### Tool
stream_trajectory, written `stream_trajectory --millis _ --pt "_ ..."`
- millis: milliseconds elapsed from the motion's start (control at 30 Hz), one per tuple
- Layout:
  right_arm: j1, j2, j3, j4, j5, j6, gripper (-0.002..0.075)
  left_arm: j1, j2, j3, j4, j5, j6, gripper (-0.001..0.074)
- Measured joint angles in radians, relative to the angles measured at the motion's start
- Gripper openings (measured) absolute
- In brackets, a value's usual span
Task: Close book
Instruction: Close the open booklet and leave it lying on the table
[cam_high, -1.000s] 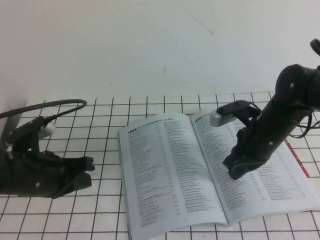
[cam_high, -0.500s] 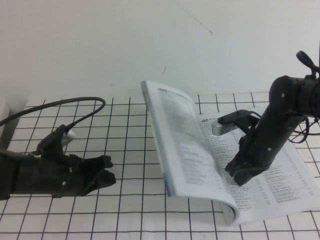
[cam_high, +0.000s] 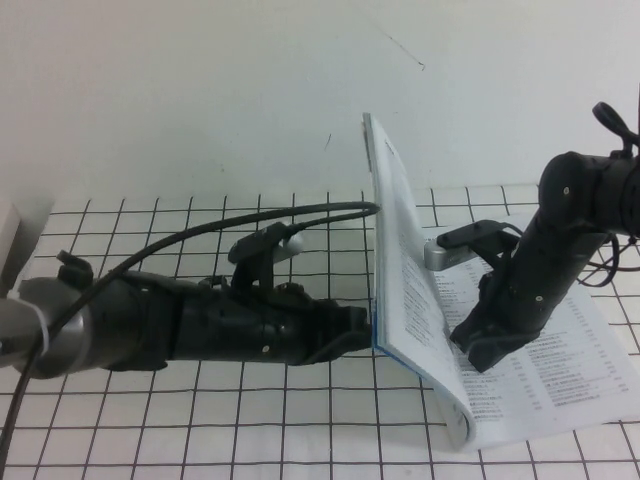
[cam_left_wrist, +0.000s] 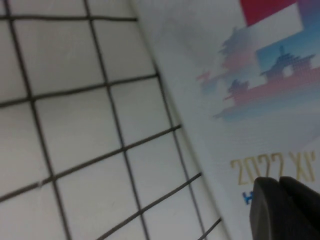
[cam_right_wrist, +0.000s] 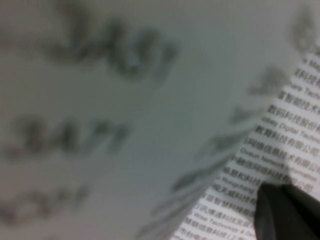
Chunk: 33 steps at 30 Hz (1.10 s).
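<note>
- The thin softcover book with white printed pages and a pale illustrated cover (cam_high: 400, 260) lies half closed on the white gridded desk (cam_high: 200, 420). Its right half is flat on the desk, and its left half stands almost upright from the spine.
- The left pincer (cam_high: 358, 330) is against the outer face of the raised half, near its lower edge. The left wrist view shows the cover art right in front of it. I cannot tell whether it is open or closed.
- The right pincer (cam_high: 478, 352) rests on the flat right-hand page, just beside the raised half. Its state cannot be told either.
- Handling, as a judgement: the book looks light and floppy, and the raised leaves bow near the spine. A broad push on the cover should fold it better than a pinch. Pressing close to the free edge gives more leverage, and the glossy cover may let the tip slide.
- The right pincer sits where the raised half will land, so it likely has to leave the page before the book can shut.
- Half a second ago the left half leaned well back from the right-hand page and the left pincer was well apart from the book. Now the half is near vertical with the left pincer at its cover. The right pincer has kept its place on the page.
</note>
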Motion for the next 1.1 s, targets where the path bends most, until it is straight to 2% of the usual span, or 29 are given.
stream_trajectory --millis 333,533,667,900,1000,1100 --pt "0.0 0.002 -0.016 -0.001 0.015 0.0 -0.0003 -0.023 0.0 -0.183 0.0 0.009 -0.05 -0.0004" --pt "0.0 -0.047 -0.055 -0.035 0.047 0.025 -0.0003 -0.058 0.002 -0.235 0.002 0.007 -0.07 -0.0004" --pt "0.0 -0.165 -0.162 -0.096 0.1 0.073 -0.0003 -0.08 0.002 -0.26 0.0 -0.011 -0.072 -0.0004" --pt "-0.004 -0.413 -0.478 -0.189 0.248 0.103 -0.0003 -0.095 0.002 -0.273 0.0 0.02 -0.083 -0.0004" --pt "-0.004 -0.506 -0.549 -0.198 0.296 0.105 -0.0003 -0.095 -0.014 -0.273 0.009 0.043 -0.087 -0.0004" --pt "-0.004 -0.601 -0.562 -0.205 0.347 0.105 -0.0003 -0.095 -0.071 -0.273 0.105 0.049 -0.125 -0.0004"
